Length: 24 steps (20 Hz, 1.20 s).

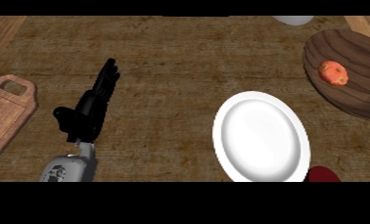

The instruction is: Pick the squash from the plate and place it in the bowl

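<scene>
The squash (333,73) is seen on the plate, outside the bowl. The left hand (86,112) is held released and aside, apparently unneeded.

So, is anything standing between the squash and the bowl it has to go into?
Nothing visible does: the squash still lies on the wooden plate at the view's right edge, apart from the white bowl.
</scene>
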Each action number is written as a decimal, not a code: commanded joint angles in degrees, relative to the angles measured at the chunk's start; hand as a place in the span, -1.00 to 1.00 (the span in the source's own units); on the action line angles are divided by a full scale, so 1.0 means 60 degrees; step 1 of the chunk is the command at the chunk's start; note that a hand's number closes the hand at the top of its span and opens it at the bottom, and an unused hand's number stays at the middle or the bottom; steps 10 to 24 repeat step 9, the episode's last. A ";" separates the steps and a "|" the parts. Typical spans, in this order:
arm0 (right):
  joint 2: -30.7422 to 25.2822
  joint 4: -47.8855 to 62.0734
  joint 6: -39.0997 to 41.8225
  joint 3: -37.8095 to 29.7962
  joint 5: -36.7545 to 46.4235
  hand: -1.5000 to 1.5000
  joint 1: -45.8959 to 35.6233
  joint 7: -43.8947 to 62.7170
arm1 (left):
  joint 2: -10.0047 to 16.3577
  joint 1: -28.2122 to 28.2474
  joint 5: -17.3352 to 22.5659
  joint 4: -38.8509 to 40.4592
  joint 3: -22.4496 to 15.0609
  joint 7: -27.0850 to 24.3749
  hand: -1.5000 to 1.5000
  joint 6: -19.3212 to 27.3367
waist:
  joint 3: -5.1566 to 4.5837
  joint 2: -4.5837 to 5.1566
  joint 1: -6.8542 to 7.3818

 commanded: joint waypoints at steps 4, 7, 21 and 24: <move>-0.0142 -0.0062 0.1547 0.0036 -0.0196 -1.00 0.1143 -0.1543 | 0.0268 -0.0076 0.0346 0.0598 0.0424 -0.0522 0.00 -0.0383 | 0.0013 0.0040 -0.0025; -0.0011 -0.0110 0.1464 0.0153 -0.0206 -1.00 0.1261 -0.1439 | 0.0084 -0.0223 0.0185 0.0304 0.0210 0.0034 0.00 -0.0169 | 0.0016 0.0020 0.0029; -0.0124 -0.0269 0.1518 0.0186 -0.0238 -1.00 0.1528 -0.1740 | 0.0006 -0.0462 -0.0110 0.0577 0.0140 -0.0177 0.00 0.0054 | 0.0017 0.0019 -0.0022; -0.0124 -0.0269 0.1518 0.0186 -0.0238 -1.00 0.1528 -0.1740 | 0.0006 -0.0462 -0.0110 0.0577 0.0140 -0.0177 0.00 0.0054 | 0.0017 0.0019 -0.0022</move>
